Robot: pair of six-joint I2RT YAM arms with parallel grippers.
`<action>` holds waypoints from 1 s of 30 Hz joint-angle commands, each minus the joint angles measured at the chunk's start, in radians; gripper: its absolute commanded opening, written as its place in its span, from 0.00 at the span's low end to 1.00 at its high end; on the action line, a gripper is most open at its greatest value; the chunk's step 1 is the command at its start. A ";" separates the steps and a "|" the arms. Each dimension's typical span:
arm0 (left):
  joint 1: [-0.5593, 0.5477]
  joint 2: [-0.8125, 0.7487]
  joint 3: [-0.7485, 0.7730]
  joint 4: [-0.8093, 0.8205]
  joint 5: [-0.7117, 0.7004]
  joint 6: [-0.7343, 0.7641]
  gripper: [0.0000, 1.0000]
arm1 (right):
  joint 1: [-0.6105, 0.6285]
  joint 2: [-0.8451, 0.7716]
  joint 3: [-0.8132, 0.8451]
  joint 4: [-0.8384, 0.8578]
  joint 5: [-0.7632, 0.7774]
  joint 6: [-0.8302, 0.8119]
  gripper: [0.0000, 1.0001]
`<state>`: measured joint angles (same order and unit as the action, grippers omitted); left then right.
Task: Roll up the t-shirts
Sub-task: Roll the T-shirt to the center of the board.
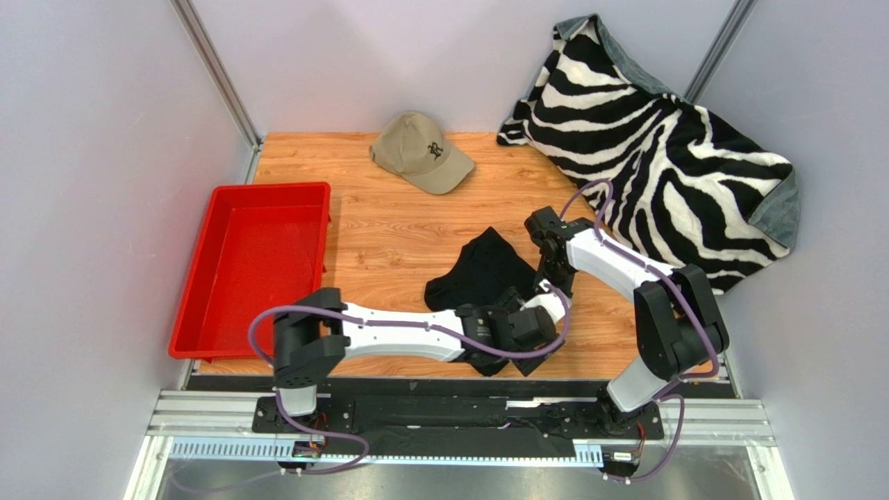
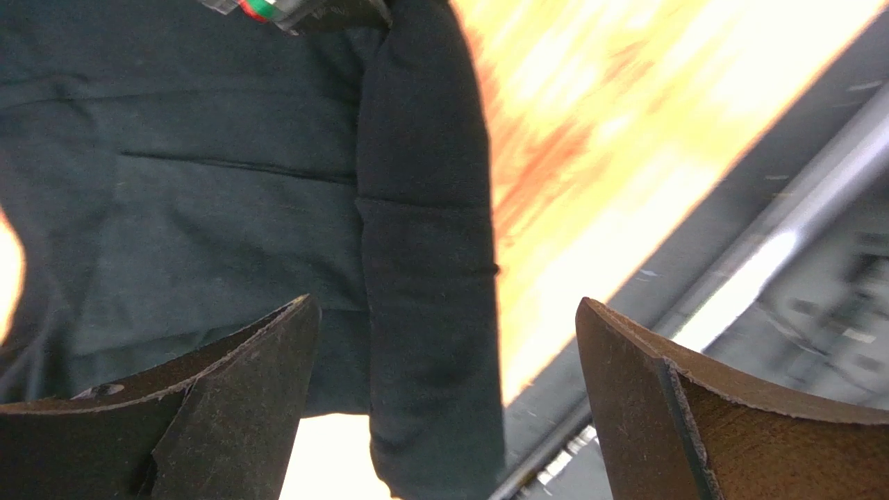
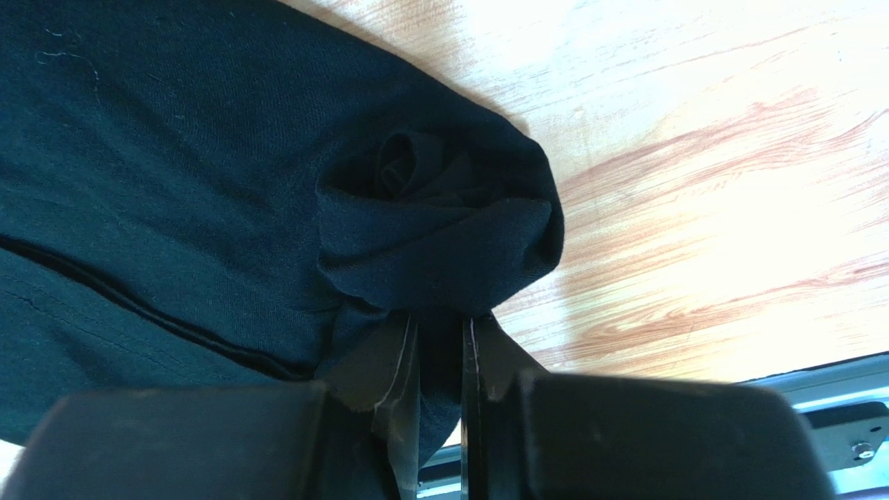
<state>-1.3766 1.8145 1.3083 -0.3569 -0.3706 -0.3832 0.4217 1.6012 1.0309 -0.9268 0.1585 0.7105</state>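
Observation:
The black t-shirt (image 1: 482, 269) lies bunched on the wooden table, partly rolled at its near end. In the right wrist view the t-shirt (image 3: 157, 188) ends in a rolled-up bundle, and my right gripper (image 3: 438, 325) is shut on fabric just below that roll. In the top view the right gripper (image 1: 549, 295) is at the shirt's right edge. My left gripper (image 2: 446, 304) is open, its fingers (image 2: 250, 385) on either side of a folded strip of the t-shirt (image 2: 423, 208) near the table's front edge. In the top view the left gripper (image 1: 527, 331) sits over the shirt's near right part.
A red tray (image 1: 214, 313) stands at the left. A tan cap (image 1: 423, 151) lies at the back middle. A zebra-striped blanket (image 1: 668, 156) is heaped at the back right. The metal rail (image 1: 459, 417) runs along the table's near edge.

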 commanded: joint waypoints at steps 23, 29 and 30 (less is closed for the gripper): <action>-0.156 0.269 0.155 -0.090 -0.527 0.147 0.34 | -0.009 0.056 0.020 0.037 -0.033 -0.009 0.02; -0.115 0.157 0.048 0.016 -0.312 0.072 0.00 | -0.009 -0.009 0.009 0.054 0.003 -0.005 0.58; -0.104 0.141 0.031 0.032 -0.276 0.066 0.00 | -0.009 -0.042 0.008 0.060 0.007 0.000 0.63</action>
<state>-1.5200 2.0724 1.4040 -0.4156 -0.8017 -0.2661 0.4152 1.6279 1.0500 -0.9379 0.1402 0.7040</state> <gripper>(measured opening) 0.060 0.536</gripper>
